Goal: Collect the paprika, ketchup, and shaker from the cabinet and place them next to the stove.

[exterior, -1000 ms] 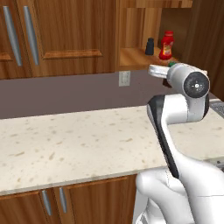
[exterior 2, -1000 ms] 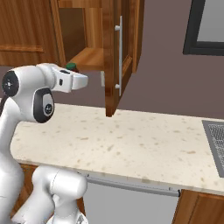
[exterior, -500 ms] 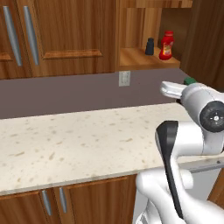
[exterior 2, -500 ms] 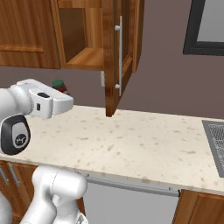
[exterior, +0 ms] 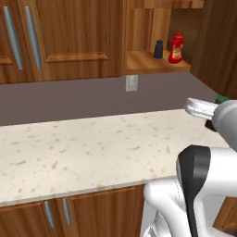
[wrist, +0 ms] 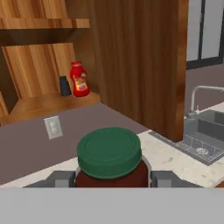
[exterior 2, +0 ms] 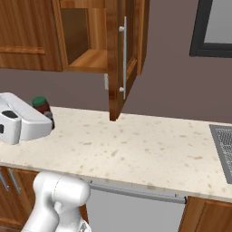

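Paprika (wrist: 109, 159) pinched in claw (wrist: 110, 178) — now lower, away from cabinet (exterior: 155, 62).

The robot's white arm with dark joints folds low in front of its base, its elbow bulging at the near edge of the left base view and its forearm reaching level toward the far side. The two-finger gripper (wrist: 111, 177) is closed on the small squat dark-red jar with a green lid (wrist: 110, 154), one grey finger pressed to each flank. From the right base view, the white hand (exterior 2: 22, 121) points across, the jar (exterior 2: 41, 108) at its tip.
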Tool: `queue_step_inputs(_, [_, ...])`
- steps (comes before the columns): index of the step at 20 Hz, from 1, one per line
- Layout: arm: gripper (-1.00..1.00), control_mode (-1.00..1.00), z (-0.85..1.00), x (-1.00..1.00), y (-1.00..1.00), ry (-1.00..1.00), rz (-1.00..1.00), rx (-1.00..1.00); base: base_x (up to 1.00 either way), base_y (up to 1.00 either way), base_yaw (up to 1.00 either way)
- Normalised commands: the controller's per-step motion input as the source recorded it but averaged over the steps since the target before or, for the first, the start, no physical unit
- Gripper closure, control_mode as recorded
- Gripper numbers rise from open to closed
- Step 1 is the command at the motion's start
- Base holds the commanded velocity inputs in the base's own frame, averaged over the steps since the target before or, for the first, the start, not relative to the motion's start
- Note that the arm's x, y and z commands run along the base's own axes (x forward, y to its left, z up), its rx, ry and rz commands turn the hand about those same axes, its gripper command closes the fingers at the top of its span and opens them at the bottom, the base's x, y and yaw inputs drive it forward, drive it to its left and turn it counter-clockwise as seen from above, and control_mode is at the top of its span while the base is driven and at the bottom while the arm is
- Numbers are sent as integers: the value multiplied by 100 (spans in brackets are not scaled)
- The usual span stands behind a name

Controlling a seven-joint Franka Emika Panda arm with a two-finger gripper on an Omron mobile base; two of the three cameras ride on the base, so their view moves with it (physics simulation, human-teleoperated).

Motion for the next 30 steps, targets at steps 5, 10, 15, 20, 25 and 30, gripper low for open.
queue_step_inputs(5, [100, 100, 0, 0, 0, 0, 0, 0, -75, -3, -14])
queue_step_inputs(10, [100, 100, 0, 0, 0, 0, 0, 0, -78, -24, -44])
queue_step_inputs(15, [100, 100, 0, 0, 0, 0, 0, 0, -40, -32, -53])
queue_step_inputs(20, [100, 100, 0, 0, 0, 0, 0, 0, -4, -47, -57])
queue_step_inputs(25, [100, 100, 0, 0, 0, 0, 0, 0, 7, -75, -50])
queue_step_inputs(30, [100, 100, 0, 0, 0, 0, 0, 0, 18, -95, -37])
